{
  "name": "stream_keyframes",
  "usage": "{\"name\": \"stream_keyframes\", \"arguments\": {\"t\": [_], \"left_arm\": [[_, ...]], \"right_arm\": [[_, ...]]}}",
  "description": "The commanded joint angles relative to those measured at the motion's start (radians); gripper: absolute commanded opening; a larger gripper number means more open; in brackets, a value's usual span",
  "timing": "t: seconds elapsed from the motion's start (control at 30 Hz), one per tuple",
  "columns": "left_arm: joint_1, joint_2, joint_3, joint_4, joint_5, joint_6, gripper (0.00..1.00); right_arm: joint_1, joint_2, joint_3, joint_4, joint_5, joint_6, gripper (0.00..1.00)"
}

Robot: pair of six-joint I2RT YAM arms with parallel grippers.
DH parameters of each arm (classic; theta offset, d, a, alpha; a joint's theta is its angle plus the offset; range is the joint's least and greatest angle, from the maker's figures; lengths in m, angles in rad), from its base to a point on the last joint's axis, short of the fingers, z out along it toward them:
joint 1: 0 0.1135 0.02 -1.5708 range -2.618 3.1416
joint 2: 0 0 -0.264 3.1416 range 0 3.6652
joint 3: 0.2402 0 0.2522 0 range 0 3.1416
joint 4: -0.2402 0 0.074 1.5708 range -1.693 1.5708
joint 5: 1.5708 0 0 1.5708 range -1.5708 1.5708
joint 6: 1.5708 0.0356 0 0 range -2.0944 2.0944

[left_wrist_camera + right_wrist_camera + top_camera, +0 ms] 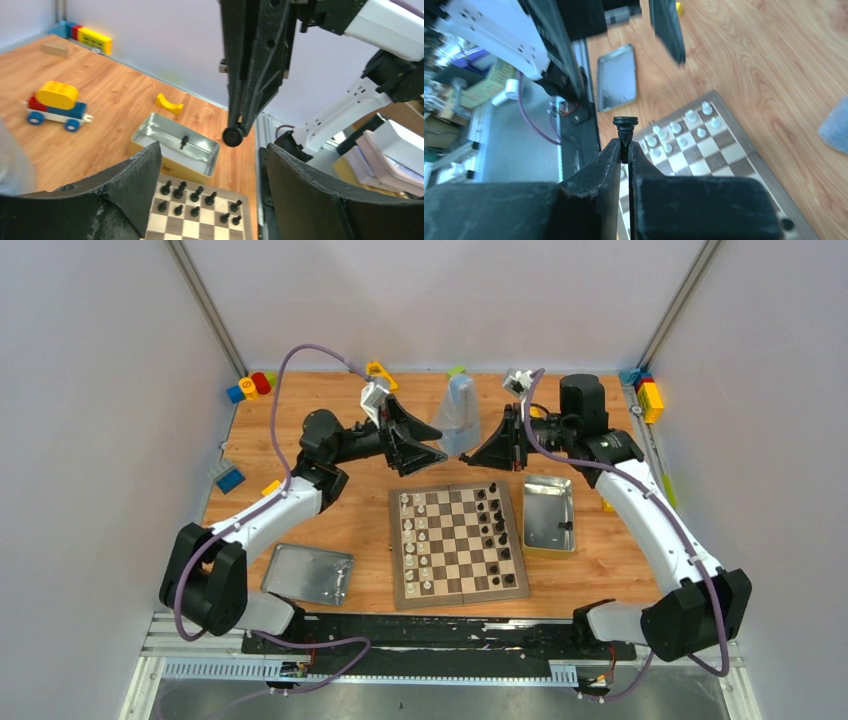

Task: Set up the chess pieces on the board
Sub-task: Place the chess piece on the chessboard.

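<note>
The board lies mid-table, with cream-white chess pieces along its left side and black ones along its right. My right gripper hangs above the board's far edge, shut on a black chess piece, whose round base shows in the left wrist view. My left gripper faces it from the left, open and empty, with a small gap between the two grippers. One black piece lies in the silver tin.
The tin's lid lies left of the board. A translucent plastic bag stands behind the grippers. Toy blocks sit at the far corners, and a toy car and yellow arch show in the left wrist view.
</note>
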Motion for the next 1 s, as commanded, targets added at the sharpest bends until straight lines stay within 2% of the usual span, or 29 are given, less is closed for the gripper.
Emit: {"name": "stream_keyframes", "arguments": {"t": [0.0,0.07,0.23,0.33,0.43,0.63,0.97], "left_arm": [[0.082,-0.097,-0.001,-0.104,0.035,0.126,0.92],[0.135,-0.123,0.004,-0.184,0.036,0.17,0.99],[0.238,-0.181,0.062,-0.468,0.005,0.336,1.0],[0.253,-0.2,0.118,-0.715,-0.061,0.502,1.0],[0.255,-0.218,0.163,-0.862,-0.124,0.602,1.0],[0.259,-0.241,0.2,-0.99,-0.224,0.688,1.0],[0.259,-0.267,0.215,-1.116,-0.341,0.773,1.0]], "right_arm": [[-0.007,-0.091,0.043,-0.364,0.097,-0.367,0.0],[-0.007,-0.114,0.04,-0.502,0.173,-0.484,0.0],[0.001,-0.123,0.023,-0.772,0.398,-0.703,0.0],[0.042,-0.1,0.006,-0.867,0.556,-0.745,0.0],[0.099,-0.086,-0.013,-0.919,0.7,-0.755,0.0],[0.215,-0.025,-0.019,-0.989,0.856,-0.731,0.0],[0.345,0.099,-0.078,-0.966,0.921,-0.695,0.0]]}}
